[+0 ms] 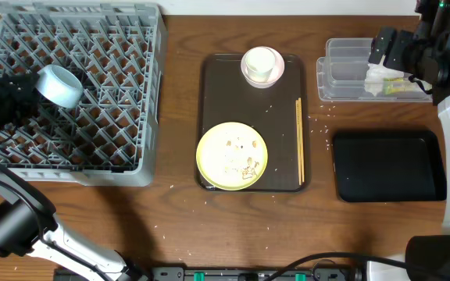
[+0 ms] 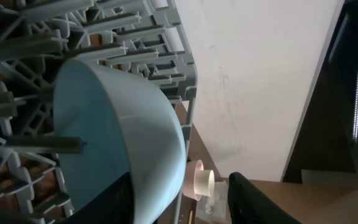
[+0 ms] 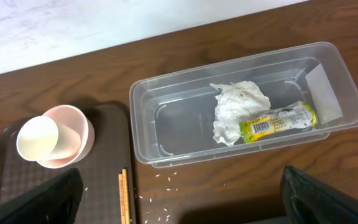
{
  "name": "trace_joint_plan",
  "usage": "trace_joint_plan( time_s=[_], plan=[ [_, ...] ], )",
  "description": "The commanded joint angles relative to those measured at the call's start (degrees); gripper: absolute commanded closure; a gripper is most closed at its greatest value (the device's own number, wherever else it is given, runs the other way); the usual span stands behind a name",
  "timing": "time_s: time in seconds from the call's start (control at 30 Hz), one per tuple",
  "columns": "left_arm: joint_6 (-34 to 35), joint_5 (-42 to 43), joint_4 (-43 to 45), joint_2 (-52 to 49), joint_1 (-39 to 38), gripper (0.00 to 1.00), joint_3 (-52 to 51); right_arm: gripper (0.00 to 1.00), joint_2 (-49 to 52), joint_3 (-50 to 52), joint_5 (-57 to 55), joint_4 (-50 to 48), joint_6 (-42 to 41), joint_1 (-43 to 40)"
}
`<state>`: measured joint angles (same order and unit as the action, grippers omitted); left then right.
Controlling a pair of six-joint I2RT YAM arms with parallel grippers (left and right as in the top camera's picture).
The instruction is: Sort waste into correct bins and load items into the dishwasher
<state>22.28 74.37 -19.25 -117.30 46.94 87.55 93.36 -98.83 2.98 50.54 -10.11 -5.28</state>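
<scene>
The light blue bowl point(image 1: 59, 86) point(image 2: 123, 124) lies on its side among the pegs of the grey dishwasher rack point(image 1: 123, 94). My left gripper point(image 1: 28, 92) point(image 2: 185, 186) is open astride the bowl's wall; one finger is inside the bowl, the other stands off it. My right gripper point(image 1: 389, 47) point(image 3: 185, 205) hangs open and empty beside the clear tub point(image 1: 342, 70) point(image 3: 166, 118), which holds the white tissue point(image 3: 238, 109) and the green snack wrapper point(image 3: 278, 119). The yellow plate point(image 1: 232, 156), chopsticks point(image 1: 299, 140) point(image 3: 125, 199) and white cup point(image 1: 262, 64) point(image 3: 37, 138) rest on the brown tray point(image 1: 213, 94).
The white cup sits in a pink bowl point(image 3: 76, 127). Rice scraps point(image 1: 319, 125) point(image 3: 166, 186) dot the table between the brown tray and the tub. The black tray point(image 1: 389, 165) lies at the front right. A white wall point(image 2: 260, 74) stands behind the table.
</scene>
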Motion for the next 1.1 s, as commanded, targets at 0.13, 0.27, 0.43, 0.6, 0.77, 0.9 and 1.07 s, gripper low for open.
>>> trace_joint_plan(
  time_s=[0.13, 0.27, 0.43, 0.6, 0.77, 0.9, 1.07],
  plan=[
    [-0.57, -1.18, -1.25, -0.20, 0.66, 0.52, -0.11, 0.01, 0.13, -0.37, -0.15, 0.07, -0.57, -0.33],
    [-2.73, -10.56, -6.05, 1.92, 3.04, 0.50, -0.11, 0.01, 0.15, -0.37, -0.15, 0.07, -0.57, -0.33],
    [-8.20, -25.64, -14.67, 6.95, 6.21, 0.50, -0.11, 0.01, 0.15, -0.37, -0.15, 0.07, -0.57, -0.33],
    [-7.34, -34.99, -16.61, 13.05, 7.04, 0.54, -0.11, 0.01, 0.13, -0.37, -0.15, 0.07, -0.57, -0.33],
    [-5.03, -33.88, -13.51, 17.53, 4.28, 0.92, -0.09, 0.01, 0.15, -0.37, -0.15, 0.07, -0.57, -0.33],
    [-6.97, -34.07, -10.80, 17.79, -1.92, 0.92, -0.11, 0.01, 0.13, -0.37, -0.15, 0.07, -0.57, -0.33],
    [-13.51, -49.59, -10.05, 16.26, -12.33, 0.92, -0.11, 0.01, 0.13, -0.37, -0.15, 0.07, -0.57, -0.33]
  ],
)
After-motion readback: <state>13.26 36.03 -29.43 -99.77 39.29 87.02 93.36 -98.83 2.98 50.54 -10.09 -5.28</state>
